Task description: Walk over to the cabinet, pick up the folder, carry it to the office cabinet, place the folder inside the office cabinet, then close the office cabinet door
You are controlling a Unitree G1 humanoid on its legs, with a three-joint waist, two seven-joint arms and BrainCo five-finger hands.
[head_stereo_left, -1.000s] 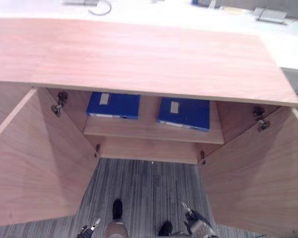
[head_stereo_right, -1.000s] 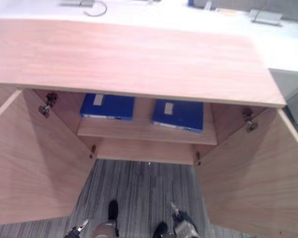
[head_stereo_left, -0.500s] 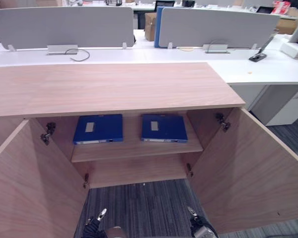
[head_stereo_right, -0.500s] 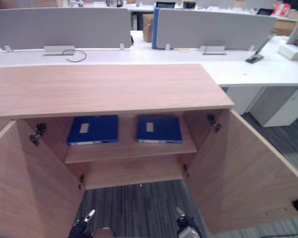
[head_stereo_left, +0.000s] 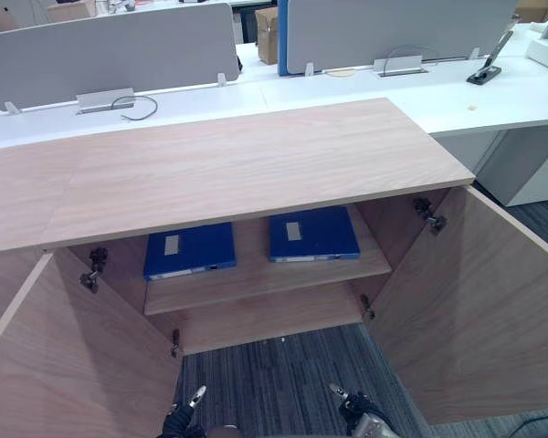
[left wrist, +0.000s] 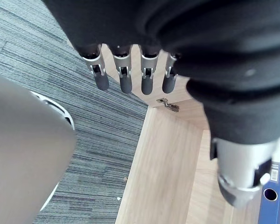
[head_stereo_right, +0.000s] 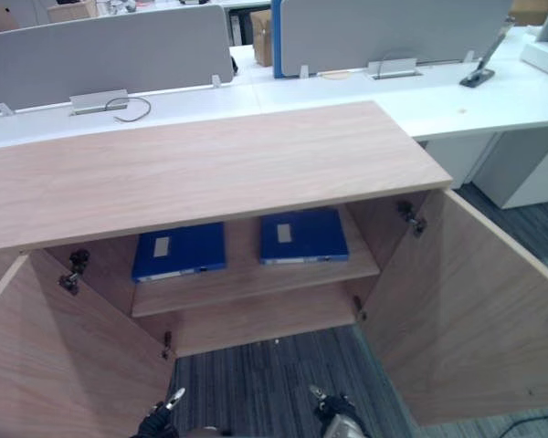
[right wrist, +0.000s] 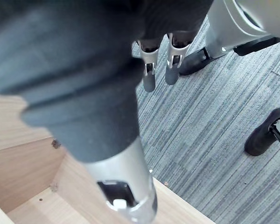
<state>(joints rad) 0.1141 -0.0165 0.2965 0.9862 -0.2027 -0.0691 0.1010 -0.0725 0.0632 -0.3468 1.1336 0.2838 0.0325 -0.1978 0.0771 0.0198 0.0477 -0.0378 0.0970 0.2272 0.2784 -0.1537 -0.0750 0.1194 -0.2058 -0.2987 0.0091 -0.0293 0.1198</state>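
Note:
A low wooden cabinet point(head_stereo_left: 237, 164) stands in front of me with both doors swung wide. On its inner shelf point(head_stereo_left: 265, 283) lie two blue folders flat, one on the left point(head_stereo_left: 190, 250) and one on the right point(head_stereo_left: 313, 234). My left hand point(head_stereo_left: 183, 418) hangs low at the bottom edge, fingers point(left wrist: 126, 74) straight and holding nothing. Down at the bottom right, my right hand point(head_stereo_left: 356, 411) is open too, its fingers point(right wrist: 150, 74) pointing at the carpet.
The left door point(head_stereo_left: 64, 365) and right door point(head_stereo_left: 493, 310) flank the striped grey carpet point(head_stereo_left: 283, 374) between them. Behind the cabinet runs a white desk point(head_stereo_left: 493, 91) with grey divider panels point(head_stereo_left: 110, 46). A blue folder edge point(left wrist: 275, 186) shows beside my left thumb.
The whole picture has shifted, so the camera has moved: the cabinet now sits slightly turned and lower in view. Both hands stay low and empty.

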